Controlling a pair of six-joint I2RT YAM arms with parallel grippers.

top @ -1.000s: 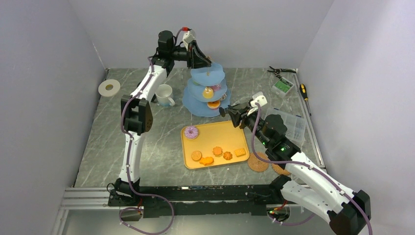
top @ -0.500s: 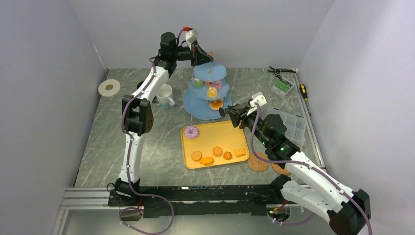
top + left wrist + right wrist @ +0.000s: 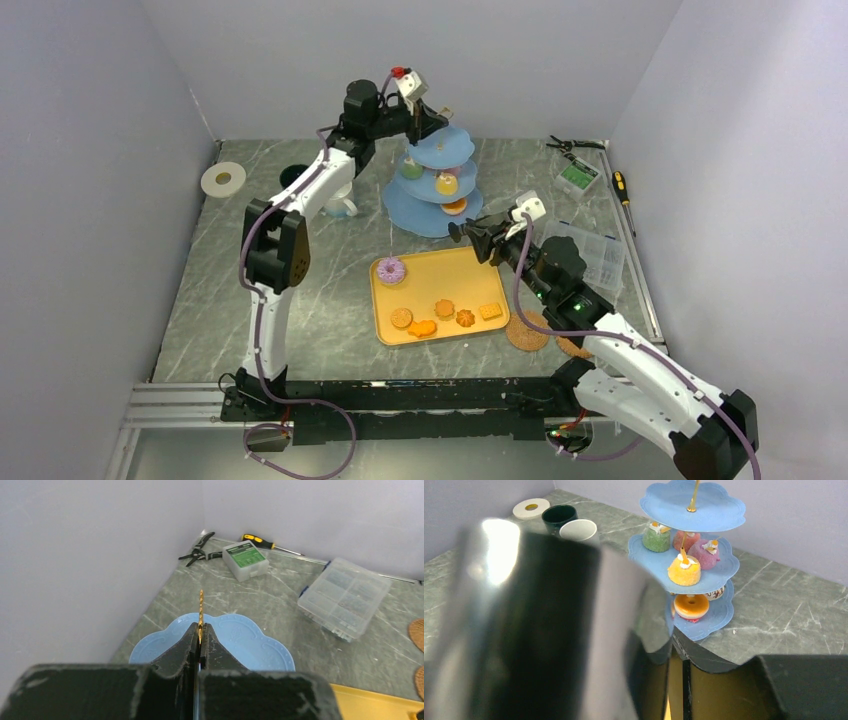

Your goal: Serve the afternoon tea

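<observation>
The light-blue three-tier stand stands at the back middle of the table. My left gripper is shut on its gold top rod, above the top tier. Cupcakes sit on the middle tier and an orange doughnut on the bottom tier. My right gripper hovers over the yellow tray's far edge, holding the black tongs. A pink doughnut and orange biscuits lie on the tray. The white mug and dark green mug stand left of the stand.
A white tape roll lies at the back left. Cork coasters lie right of the tray. A clear parts box, a green box, a screwdriver and pliers sit at the back right.
My left gripper has moved right with the stand's rod, and the stand has shifted right with it. The dark green mug now shows behind the left arm. The right arm has not moved.
</observation>
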